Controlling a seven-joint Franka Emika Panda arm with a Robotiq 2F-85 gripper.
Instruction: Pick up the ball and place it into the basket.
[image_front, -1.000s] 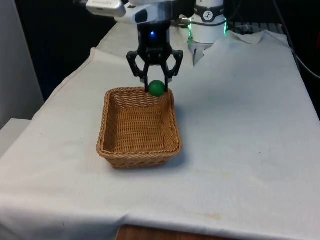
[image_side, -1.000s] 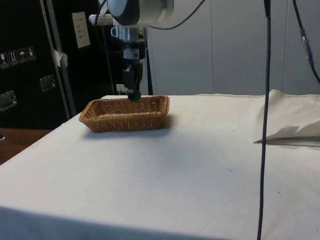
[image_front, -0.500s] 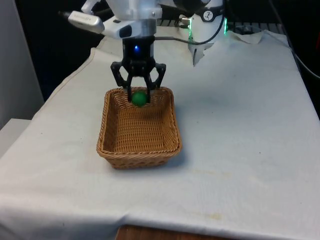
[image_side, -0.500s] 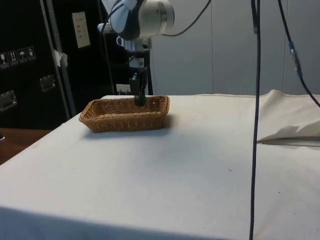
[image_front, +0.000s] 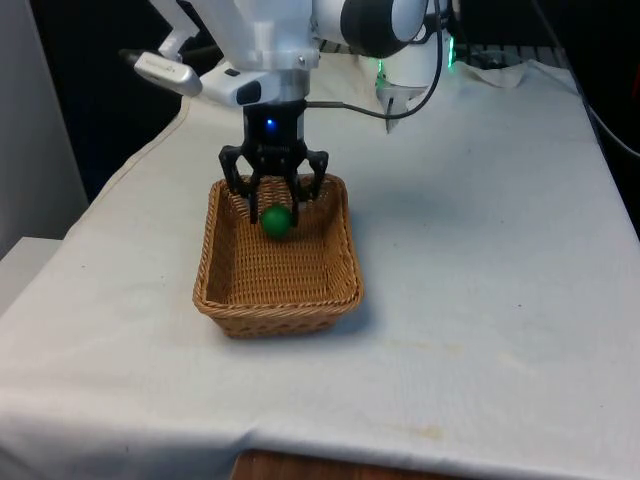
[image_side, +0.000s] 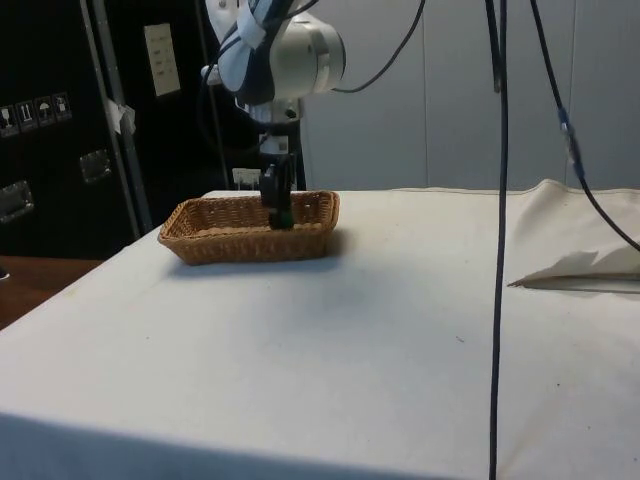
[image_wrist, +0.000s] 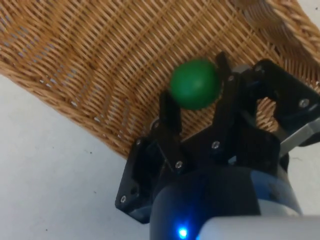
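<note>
The cloth-covered worktop (image_front: 480, 260) carries a woven basket (image_front: 228, 300), which sits toward nine o'clock of the cloth's middle in the front view, with one short wall turned to twelve o'clock, where the white arm (image_front: 270, 40) reaches in over it. Below the arm the black tool (image_front: 275, 205) hangs above the basket's twelve o'clock end, inside the line of the rim; the side view places the tool (image_side: 279, 205) dipping just below the basket's (image_side: 220, 240) top edge. The green ball (image_front: 277, 221) sits at the fingertips, and the wrist view shows the ball (image_wrist: 194, 84) coming free between the two opening fingers (image_wrist: 168, 116), over the wicker floor of the basket (image_wrist: 100, 60) and apparently not yet resting on it, though the gap beneath cannot be judged. The carry looks complete and the placing step is in hand. The next move appears to call for little more than spreading the fingers wider so the ball drops onto the weave, then lifting straight up clear of the twelve o'clock wall.
</note>
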